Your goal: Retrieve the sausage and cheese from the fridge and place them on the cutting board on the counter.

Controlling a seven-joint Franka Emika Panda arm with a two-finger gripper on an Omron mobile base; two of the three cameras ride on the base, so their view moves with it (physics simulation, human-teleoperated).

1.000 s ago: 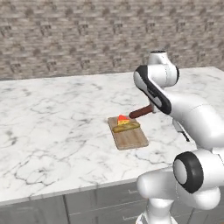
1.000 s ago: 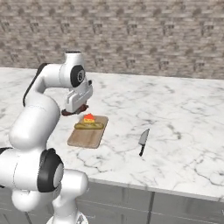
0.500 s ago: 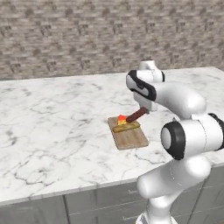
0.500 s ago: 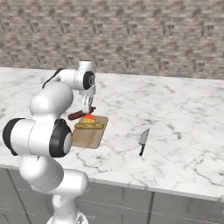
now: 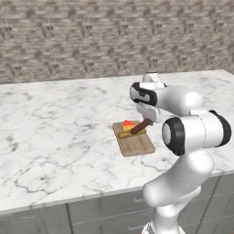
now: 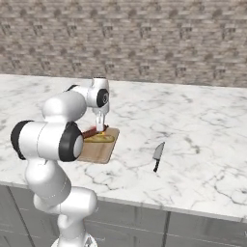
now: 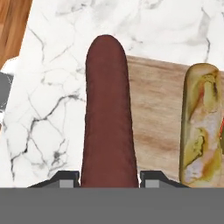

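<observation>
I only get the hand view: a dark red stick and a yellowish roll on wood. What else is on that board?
Observer: A cheese wedge, yellow-orange with a red edge, lies at the board's far end beside the yellowish roll.
Visitor: Is the red stick lying down?
Observer: No. The sausage is held tilted in the gripper, its lower end over the cutting board.
Visitor: Anything else nearby?
Observer: A knife lies on the counter, apart from the board.
</observation>
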